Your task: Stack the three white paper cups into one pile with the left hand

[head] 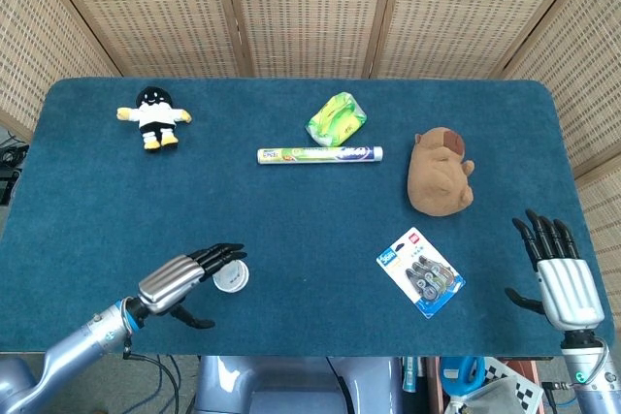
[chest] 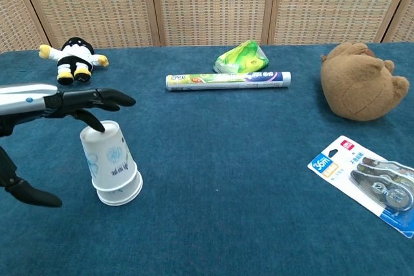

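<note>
Standing mouth-down near the front left of the table (head: 485, 143), just off the near edge: paper cup pile (chest: 111, 166), reading as one nested stack in chest view; separate cups not countable from here. Showing only a round white disc (head: 231, 278) in head view.

Hovering flat above the pile: left hand (chest: 61, 103), fingers extended and apart, fingertips (chest: 97, 127) appearing to touch the top cup's base, thumb hanging low and clear of the wall. Gripping nothing.

Judging handling: thin-walled paper, very light, easily crushed or tipped; smooth coated sides likely slippery. Leaning slightly, so prone to toppling under any sideways push. Judging the best hold as a gentle wrap around the mid-wall, thumb opposite fingers, or straight downward pressure on the base to seat the nesting.

Held raised at the front right corner, well apart from the cups: right hand (head: 561, 276), fingers spread, holding nothing.

Lying elsewhere, all well clear: correction tape pack (chest: 367, 182), brown plush (chest: 359, 82), film roll (chest: 228, 80), green packet (chest: 242, 57), small doll (chest: 72, 59).
</note>
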